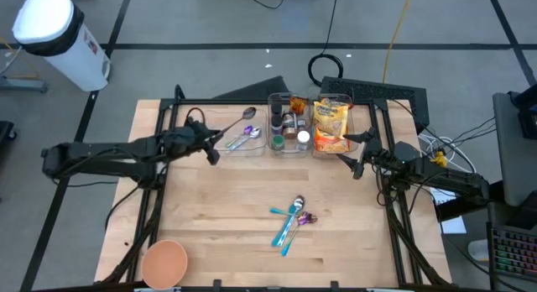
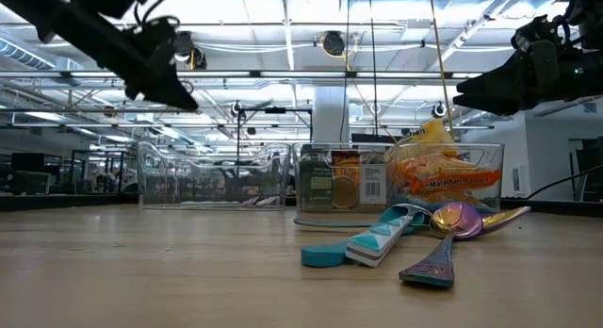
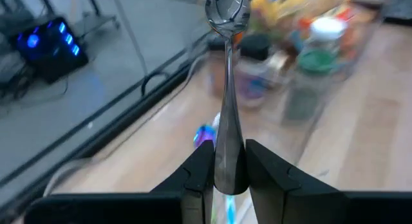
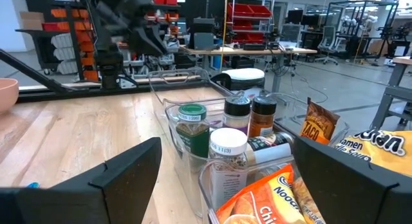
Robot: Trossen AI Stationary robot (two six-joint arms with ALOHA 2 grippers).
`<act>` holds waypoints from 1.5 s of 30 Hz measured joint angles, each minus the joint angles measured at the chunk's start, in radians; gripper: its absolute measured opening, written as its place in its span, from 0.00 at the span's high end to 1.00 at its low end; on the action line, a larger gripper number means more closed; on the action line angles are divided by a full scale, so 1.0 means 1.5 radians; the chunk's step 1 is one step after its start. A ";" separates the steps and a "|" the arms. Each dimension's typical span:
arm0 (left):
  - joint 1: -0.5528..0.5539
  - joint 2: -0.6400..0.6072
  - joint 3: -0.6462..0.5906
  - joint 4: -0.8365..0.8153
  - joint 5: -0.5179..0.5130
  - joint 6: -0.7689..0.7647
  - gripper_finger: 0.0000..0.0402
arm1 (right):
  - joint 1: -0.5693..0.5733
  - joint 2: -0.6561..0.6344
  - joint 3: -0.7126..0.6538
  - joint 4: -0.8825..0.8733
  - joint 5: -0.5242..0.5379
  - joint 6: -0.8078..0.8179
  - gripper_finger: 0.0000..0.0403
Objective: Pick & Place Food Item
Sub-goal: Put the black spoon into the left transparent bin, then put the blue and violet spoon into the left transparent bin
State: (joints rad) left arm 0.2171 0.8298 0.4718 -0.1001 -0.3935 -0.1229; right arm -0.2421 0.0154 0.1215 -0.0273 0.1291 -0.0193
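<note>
Closest to you, near the front edge of the pale wooden counter (image 1: 218, 216), a small pile of spoons (image 1: 289, 221) lies with teal and purple handles crossed over one another, and a peach bowl (image 1: 164, 262) sits at the front left corner. Across the back of the counter you have three clear bins side by side: the left bin (image 1: 242, 139) holds a couple of spoons, the middle bin (image 1: 288, 124) holds spice jars, and the right bin (image 1: 333, 124) holds the snack bags (image 1: 331, 128), orange and yellow, standing against each other. Around the counter you see grey floor, a white trash can (image 1: 59, 36) off the back left, cables behind and a keyboard off the front right, and in the low view a workshop with shelving and ceiling trusses. Your left tool (image 3: 225, 176) hangs above the left bin, clamped on the handle of a metal spoon (image 3: 226, 89) whose bowl points out over that bin's far side. Your right tool (image 1: 361, 153) is raised just beside the right bin's outer front corner, its fingers (image 4: 125, 169) spread wide and holding nothing; the snack bags lie directly ahead of it, close but not touching.
</note>
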 joint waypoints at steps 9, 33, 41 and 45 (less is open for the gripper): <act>0.051 0.056 -0.026 0.001 0.006 -0.077 0.82 | 0.000 0.000 0.000 0.000 0.000 0.000 0.14; 0.081 0.223 -0.024 0.037 0.079 -0.139 0.81 | 0.000 0.000 0.000 0.000 0.000 0.000 0.14; 0.081 0.224 -0.025 0.037 0.070 -0.145 0.66 | 0.000 0.000 0.000 0.000 0.000 0.000 0.14; 0.081 0.224 -0.025 0.037 0.049 -0.143 0.62 | 0.000 0.000 0.000 0.000 0.000 0.000 0.14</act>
State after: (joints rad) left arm 0.3384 1.1664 0.4345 -0.0454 -0.3207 -0.3377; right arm -0.2421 0.0154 0.1215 -0.0269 0.1291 -0.0193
